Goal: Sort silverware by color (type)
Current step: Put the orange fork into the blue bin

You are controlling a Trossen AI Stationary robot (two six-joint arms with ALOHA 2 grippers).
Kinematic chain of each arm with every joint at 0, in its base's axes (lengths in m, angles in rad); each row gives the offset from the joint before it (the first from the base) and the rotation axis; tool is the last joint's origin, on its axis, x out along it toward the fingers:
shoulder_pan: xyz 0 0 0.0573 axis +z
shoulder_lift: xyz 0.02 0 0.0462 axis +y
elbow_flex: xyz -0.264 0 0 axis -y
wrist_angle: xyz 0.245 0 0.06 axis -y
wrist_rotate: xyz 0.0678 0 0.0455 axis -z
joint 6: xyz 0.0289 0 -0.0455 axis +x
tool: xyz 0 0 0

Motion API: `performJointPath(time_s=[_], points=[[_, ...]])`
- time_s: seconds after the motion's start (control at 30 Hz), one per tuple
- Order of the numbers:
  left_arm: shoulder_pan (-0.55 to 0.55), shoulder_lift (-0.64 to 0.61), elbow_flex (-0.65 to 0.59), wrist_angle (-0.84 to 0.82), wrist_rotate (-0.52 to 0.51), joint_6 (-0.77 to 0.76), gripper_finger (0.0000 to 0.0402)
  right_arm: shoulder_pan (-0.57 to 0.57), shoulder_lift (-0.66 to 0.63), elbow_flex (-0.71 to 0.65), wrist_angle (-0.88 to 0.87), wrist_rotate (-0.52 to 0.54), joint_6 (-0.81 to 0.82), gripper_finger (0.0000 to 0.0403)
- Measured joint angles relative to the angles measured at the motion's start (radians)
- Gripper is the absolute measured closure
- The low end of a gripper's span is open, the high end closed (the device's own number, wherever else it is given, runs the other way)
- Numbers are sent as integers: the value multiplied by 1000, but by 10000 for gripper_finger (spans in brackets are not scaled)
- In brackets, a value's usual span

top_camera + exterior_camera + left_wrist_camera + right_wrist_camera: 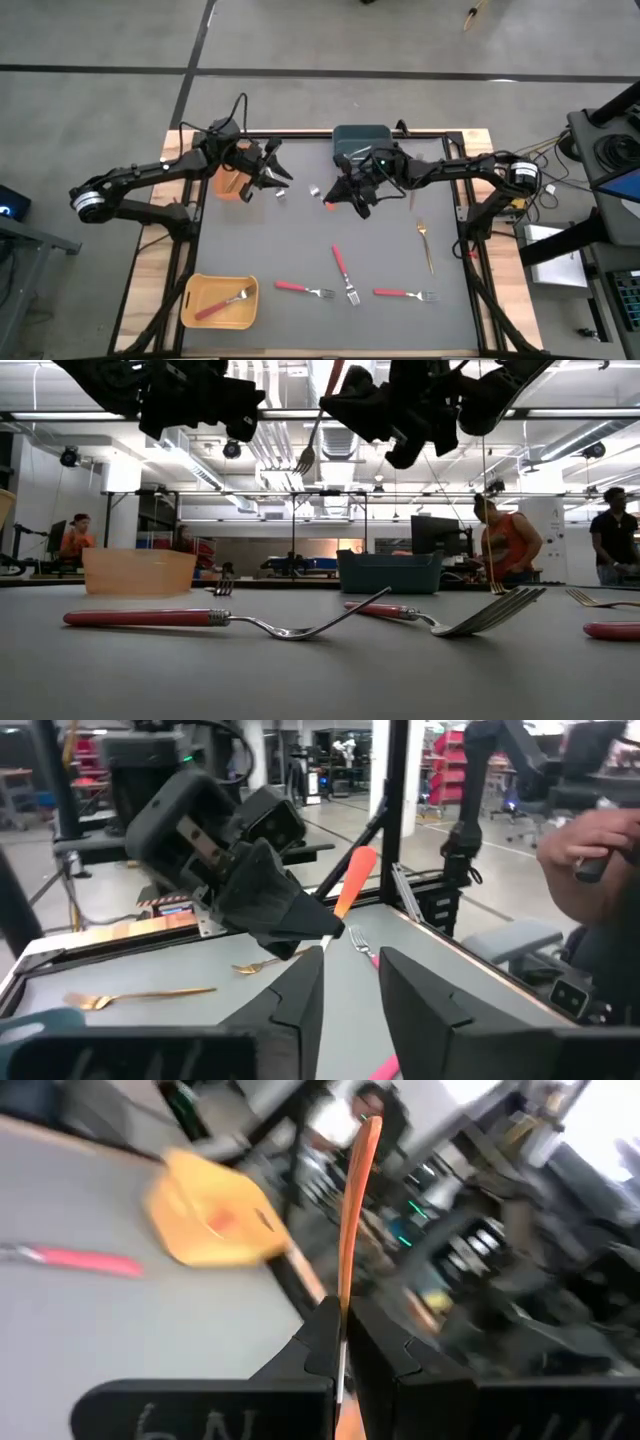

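Above the far middle of the dark grey table mat, just in front of the blue-grey bin, the right gripper hangs in the air with its fingers pressed together on an orange-handled silver fork; the low view shows that fork clear of the table, tines hanging down. Left gripper: near the orange bin at the far left of the mat, raised, facing the right gripper, its fingers slightly spread with nothing between them. Red-handled silver forks: one lying inside the yellow bin at the near left corner; three more on the mat near the front edge, namely one at left of centre, one slanted at the centre and one to the right, all apart from one another. Thin all-gold fork: flat on the mat near the right edge, well apart from the red-handled group. Another fork lies on the mat between the grippers. Background, low view: four people in the room beyond the table.
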Motion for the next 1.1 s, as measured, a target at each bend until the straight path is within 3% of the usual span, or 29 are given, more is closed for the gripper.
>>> performJointPath(time_s=[0.23,0.37,0.53,0.77,0.9,1.1], points=[[120,-1,56,-147,-3,-157,272,48,-35,0,-68,262,-190,394],[194,1,78,-247,-3,-213,253,87,-45,0,-107,427,-378,394],[213,41,76,-240,2,-270,238,131,-43,8,-114,602,-626,394],[204,181,82,-65,51,-424,226,182,-36,13,-121,819,-955,394],[192,275,82,164,147,-553,219,187,-36,14,-122,837,-1007,394],[165,408,82,515,165,-749,213,190,-36,14,-109,846,-1065,394]])
